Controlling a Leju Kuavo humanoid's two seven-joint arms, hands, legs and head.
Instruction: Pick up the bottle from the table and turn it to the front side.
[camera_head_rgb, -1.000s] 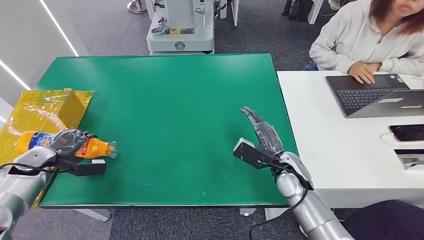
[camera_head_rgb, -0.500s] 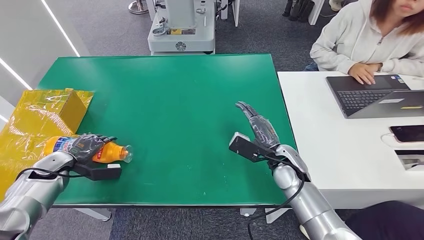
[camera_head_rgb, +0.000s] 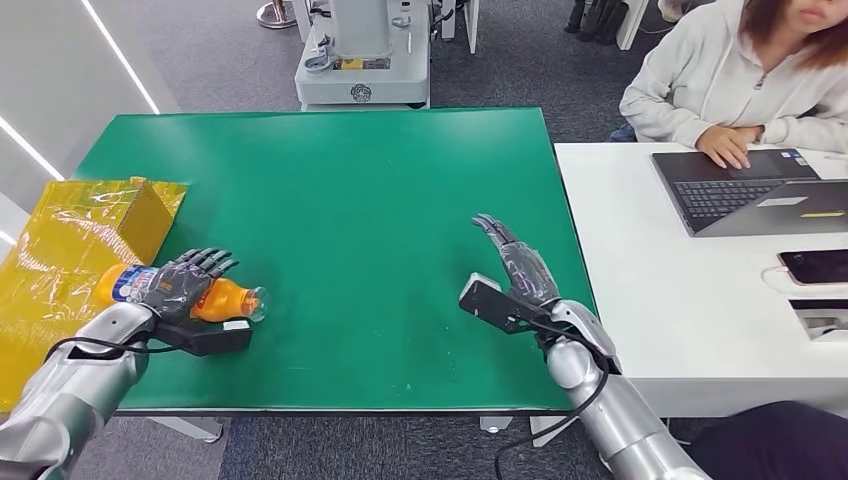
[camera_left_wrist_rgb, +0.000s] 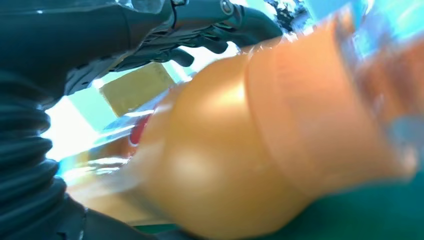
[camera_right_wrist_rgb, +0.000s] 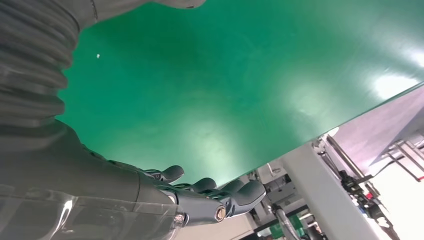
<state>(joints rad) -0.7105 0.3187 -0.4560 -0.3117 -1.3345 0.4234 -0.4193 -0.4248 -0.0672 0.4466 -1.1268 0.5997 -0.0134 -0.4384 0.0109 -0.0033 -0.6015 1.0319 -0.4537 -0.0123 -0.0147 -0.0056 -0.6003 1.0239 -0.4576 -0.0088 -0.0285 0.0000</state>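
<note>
Down at the near left edge of the green table (camera_head_rgb: 380, 190), the left hand (camera_head_rgb: 180, 283) is open over the orange bottle (camera_head_rgb: 215, 299) lying on its side, so I'd say it's not holding it and next needs a grip, a lift and a roll to bring the label forward. The right hand (camera_head_rgb: 515, 262) hovers open and empty over the table's right side. Label's mostly covered by fingers, and the left wrist view is just orange blur, so can't tell which side faces up.

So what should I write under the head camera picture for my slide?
Robot's left hand rests open over an orange bottle on the green table.

One bottle (camera_head_rgb: 215, 299), one green table (camera_head_rgb: 340, 190), one laptop (camera_head_rgb: 745, 190), one phone (camera_head_rgb: 815, 265), one person (camera_head_rgb: 740, 75)
</note>
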